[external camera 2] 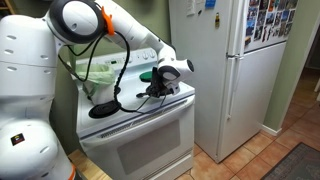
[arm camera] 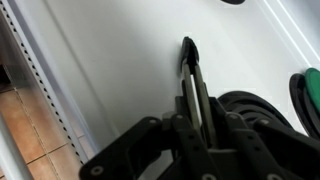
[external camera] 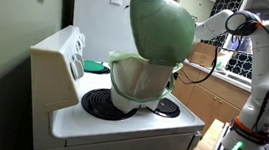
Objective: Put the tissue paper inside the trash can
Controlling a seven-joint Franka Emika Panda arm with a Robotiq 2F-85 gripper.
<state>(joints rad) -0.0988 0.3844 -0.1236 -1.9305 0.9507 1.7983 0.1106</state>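
Note:
The trash can [external camera: 139,84], a cream-white round bin with a pale green rim, stands on the white stove [external camera: 119,131], and its big green domed lid [external camera: 162,28] is tipped up open. Behind the arm's cables a green part of the trash can [external camera 2: 103,70] shows. My gripper [external camera 2: 152,92] hangs low over the stove top beside the can. In the wrist view the gripper [arm camera: 188,45] is partly closed, its thin fingertips [arm camera: 190,52] a little apart over the bare white stove top [arm camera: 100,60], with a small black object between them. No tissue paper is in view.
A black burner [arm camera: 250,105] lies just beside the fingers, and another burner [external camera: 96,103] is at the can's foot. The stove's raised back panel [external camera: 61,52] and a white fridge [external camera 2: 230,70] border the area. Tiled floor [arm camera: 30,120] lies past the stove's edge.

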